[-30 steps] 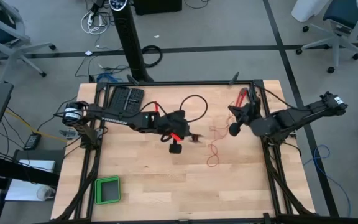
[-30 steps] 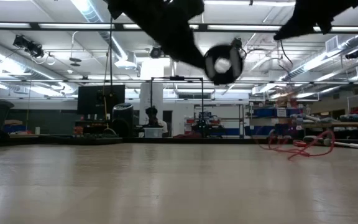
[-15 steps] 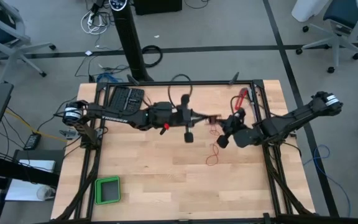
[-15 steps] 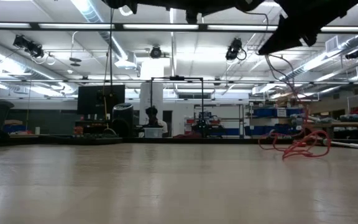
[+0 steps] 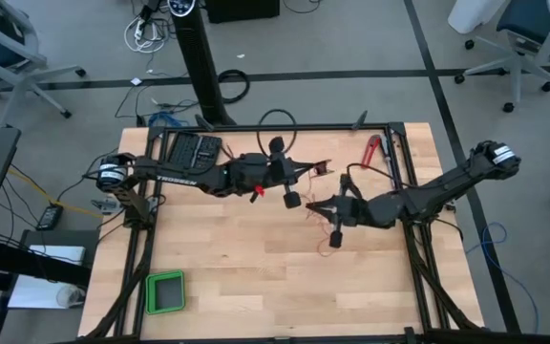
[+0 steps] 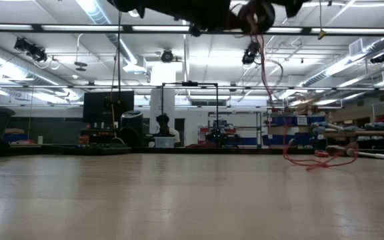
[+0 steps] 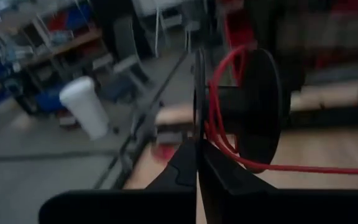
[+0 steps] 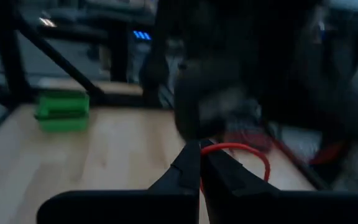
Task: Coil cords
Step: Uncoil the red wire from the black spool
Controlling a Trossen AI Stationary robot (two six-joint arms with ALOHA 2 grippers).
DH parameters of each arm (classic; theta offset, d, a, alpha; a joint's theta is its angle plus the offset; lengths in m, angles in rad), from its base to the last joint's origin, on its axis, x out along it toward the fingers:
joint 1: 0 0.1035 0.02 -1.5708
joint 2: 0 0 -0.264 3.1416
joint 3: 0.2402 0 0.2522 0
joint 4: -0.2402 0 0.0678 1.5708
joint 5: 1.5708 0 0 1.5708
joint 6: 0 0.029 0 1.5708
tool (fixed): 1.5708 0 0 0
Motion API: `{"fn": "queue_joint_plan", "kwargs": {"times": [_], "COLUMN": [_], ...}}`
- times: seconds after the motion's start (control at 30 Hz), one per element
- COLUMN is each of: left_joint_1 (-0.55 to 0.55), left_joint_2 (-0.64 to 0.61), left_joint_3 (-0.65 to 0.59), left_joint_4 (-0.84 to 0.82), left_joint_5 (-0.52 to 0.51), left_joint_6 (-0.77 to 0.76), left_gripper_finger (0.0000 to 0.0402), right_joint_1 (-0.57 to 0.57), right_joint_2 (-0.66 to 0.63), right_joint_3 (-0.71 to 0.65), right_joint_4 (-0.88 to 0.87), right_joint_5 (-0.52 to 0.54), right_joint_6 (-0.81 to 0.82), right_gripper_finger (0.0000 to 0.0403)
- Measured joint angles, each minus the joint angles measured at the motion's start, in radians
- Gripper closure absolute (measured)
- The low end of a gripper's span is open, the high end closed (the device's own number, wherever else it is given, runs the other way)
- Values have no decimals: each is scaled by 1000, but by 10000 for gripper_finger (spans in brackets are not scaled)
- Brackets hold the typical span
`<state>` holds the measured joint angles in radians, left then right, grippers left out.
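1. Left pincer (image 5: 326,168) is hovering over the tabletop (image 5: 256,277), pressed together.
2. Right pincer (image 5: 311,208) is pinching the red cord (image 5: 330,235), which is trailing down onto the tabletop's right side.

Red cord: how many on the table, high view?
1. The red cord lies loose on the table under the right gripper, with one end running up to it and the left gripper. More may be hidden under the arms.
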<state>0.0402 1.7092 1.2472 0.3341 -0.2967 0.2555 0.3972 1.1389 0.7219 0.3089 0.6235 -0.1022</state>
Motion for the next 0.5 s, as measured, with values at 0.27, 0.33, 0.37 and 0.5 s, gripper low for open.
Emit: {"fn": "queue_joint_plan", "kwargs": {"times": [0.27,0.33,0.37,0.5], "left_joint_1": [-1,-3,-3,-3], "left_joint_2": [0,0,0,0], "left_joint_3": [0,0,0,0], "left_joint_4": [-399,-488,-533,-687], "left_joint_5": [-33,-35,-36,-44], "left_joint_6": [0,1,0,1], "left_gripper_finger": [396,396,396,396], "right_joint_1": [24,36,42,66], "right_joint_2": [-152,-189,-205,-251], "right_joint_3": [0,0,0,0], "right_joint_4": [-11,-90,-134,-333], "right_joint_5": [173,275,323,508], "right_joint_6": [-85,-81,-74,18], "right_gripper_finger": [401,401,401,401]}}
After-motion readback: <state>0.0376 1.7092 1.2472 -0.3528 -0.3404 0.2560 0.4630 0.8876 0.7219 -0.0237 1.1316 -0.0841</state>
